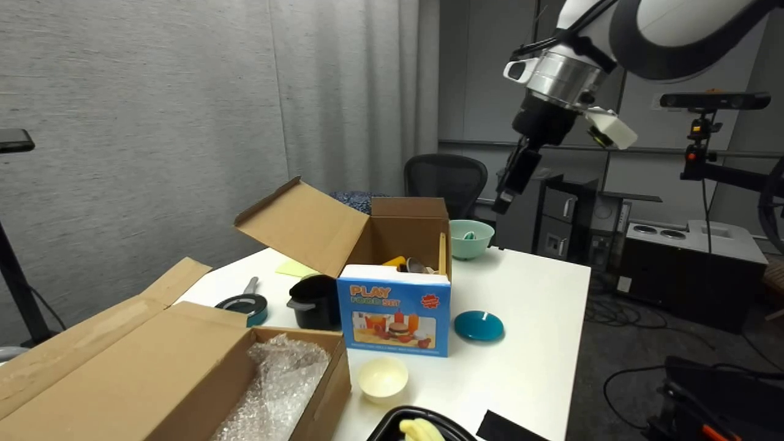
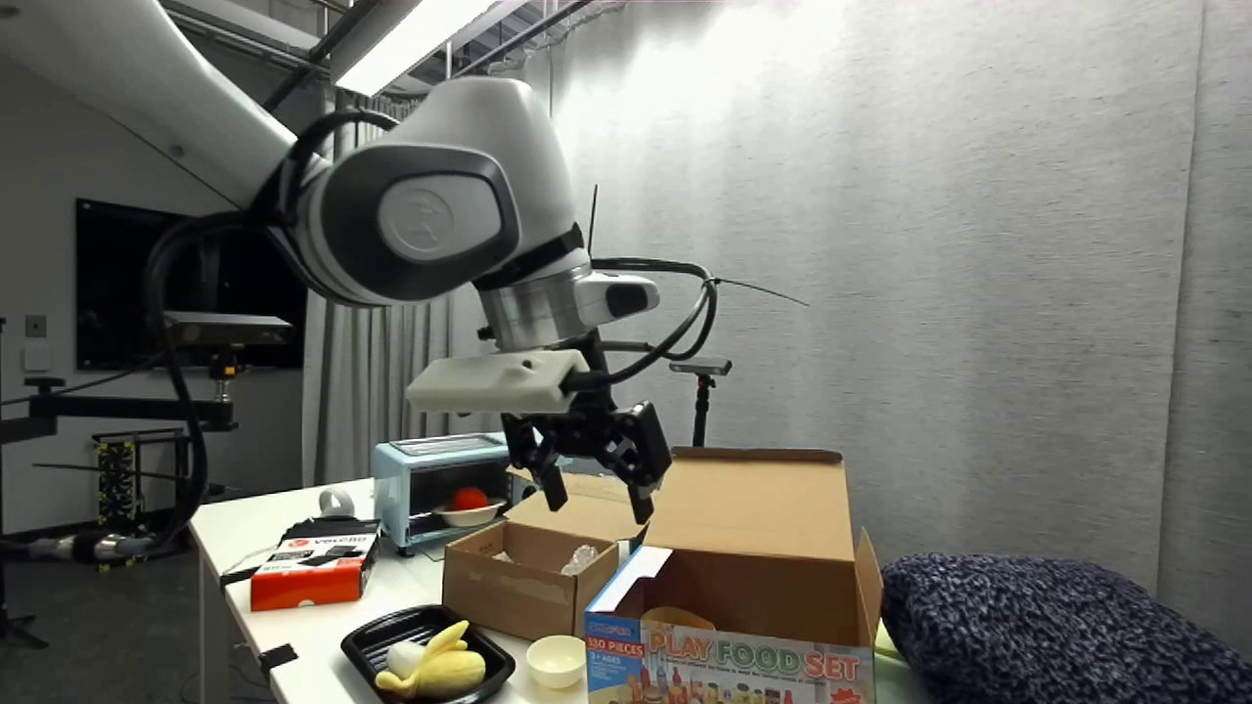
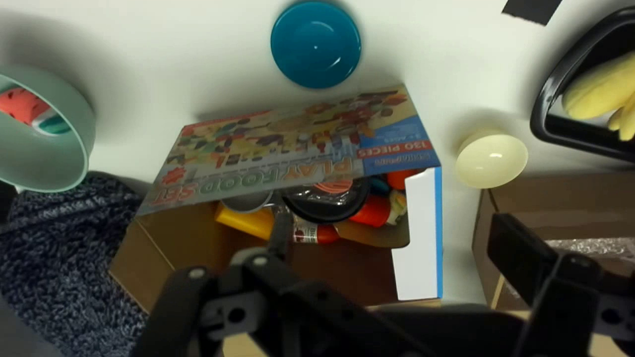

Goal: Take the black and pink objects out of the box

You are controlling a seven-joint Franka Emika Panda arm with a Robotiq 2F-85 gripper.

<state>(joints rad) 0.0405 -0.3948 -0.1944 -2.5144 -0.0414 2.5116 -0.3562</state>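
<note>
White, the table point(image 1: 533, 294), and a busy one it was: teal plate point(image 1: 479, 326), cream bowl point(image 1: 383, 376) and black tray point(image 2: 377, 634) all shared its top. Grey curtain point(image 1: 367, 110) ran long behind, a black chair point(image 1: 444, 177) stood past the far edge, and a pale blue oven point(image 2: 391, 499) sat near the carton point(image 1: 334, 386). Then came the box point(image 1: 395, 294), and there it stood, on the table between carton and mint bowl point(image 1: 471, 247): flaps point(image 1: 306, 226) thrown open, plain brown within, PLAY FOOD SET in bright print outside! The wrist view looked straight down into it, and yes, a black dish point(image 3: 322, 218) lay in there, partly hidden by a printed wall point(image 3: 292, 158), a pink piece point(image 3: 333, 186) within its rim under shiny clear plastic point(image 3: 342, 199). A yellow piece point(image 3: 245, 223) lay near, a red piece point(image 3: 373, 210) just beside the dish. And the pincer point(image 2: 599, 508)? Up in the air, apart from the box, jaws spread wide.
</note>
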